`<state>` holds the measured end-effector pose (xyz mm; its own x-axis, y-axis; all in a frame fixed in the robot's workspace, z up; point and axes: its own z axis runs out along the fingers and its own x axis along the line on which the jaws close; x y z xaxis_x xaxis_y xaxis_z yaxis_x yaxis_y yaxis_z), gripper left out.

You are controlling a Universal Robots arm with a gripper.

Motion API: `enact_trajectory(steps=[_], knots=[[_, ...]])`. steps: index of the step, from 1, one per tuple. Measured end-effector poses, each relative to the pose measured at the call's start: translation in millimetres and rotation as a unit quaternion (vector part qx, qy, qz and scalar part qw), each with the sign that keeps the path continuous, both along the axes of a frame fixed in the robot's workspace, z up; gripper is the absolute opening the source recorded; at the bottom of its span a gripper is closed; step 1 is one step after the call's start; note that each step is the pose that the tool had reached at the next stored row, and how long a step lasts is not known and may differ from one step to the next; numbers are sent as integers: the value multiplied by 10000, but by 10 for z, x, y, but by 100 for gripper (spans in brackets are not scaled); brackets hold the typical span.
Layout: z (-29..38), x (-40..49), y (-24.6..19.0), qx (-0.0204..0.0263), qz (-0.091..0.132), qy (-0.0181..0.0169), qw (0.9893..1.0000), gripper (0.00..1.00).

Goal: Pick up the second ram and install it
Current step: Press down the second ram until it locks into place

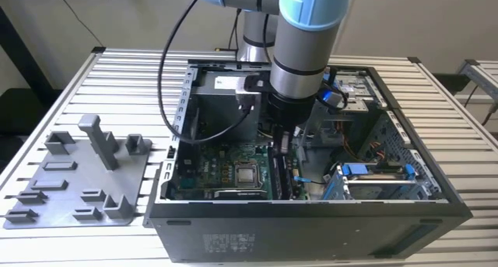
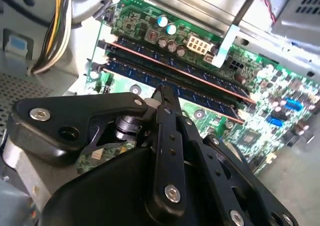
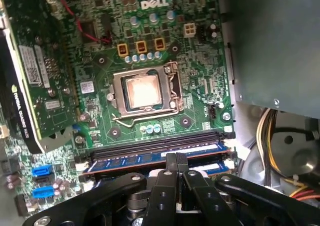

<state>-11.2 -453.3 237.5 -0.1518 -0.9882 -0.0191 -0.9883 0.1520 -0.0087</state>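
Fingertips of the hand (image 3: 176,162) pinch shut against the second ram (image 3: 155,157), lying in its motherboard (image 3: 100,110) socket at the processor's six o'clock; uneven pressing could leave one end unlatched.

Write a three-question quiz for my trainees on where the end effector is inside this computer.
1. True or false: the end effector is over the grey tray.
2. The end effector's tip is nearest: A) the CPU socket; B) the memory sticks; C) the yellow cables.
3. Fill in: the grey tray lies on the exterior view's ____ of the computer case.
Key: 1 false; 2 B; 3 left.
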Motion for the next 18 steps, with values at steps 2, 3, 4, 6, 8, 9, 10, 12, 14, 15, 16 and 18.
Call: enact_trajectory(steps=[2, 3, 4, 6, 8, 9, 10, 12, 14, 15, 16, 18], knots=[[-2, 0, 0, -1, 178, 0, 9998, 11], [-2, 0, 0, -1, 235, 0, 9997, 11], [-3, 0, 0, -1, 246, 0, 9997, 11], [-3, 0, 0, 0, 247, 0, 9997, 11], [-3, 0, 0, 0, 248, 4, 9997, 11], [-5, 0, -5, 2, 248, 4, 9997, 11], [-5, 1, -19, 7, 244, 5, 9997, 11], [-3, 0, -53, 14, 234, 19, 9997, 11], [-3, 0, -86, 20, 231, 45, 9997, 11], [-3, 1, -104, 24, 230, 59, 9997, 11], [-4, 1, -122, 28, 229, 70, 9997, 11], [-4, 4, -156, 35, 228, 92, 9997, 11]])
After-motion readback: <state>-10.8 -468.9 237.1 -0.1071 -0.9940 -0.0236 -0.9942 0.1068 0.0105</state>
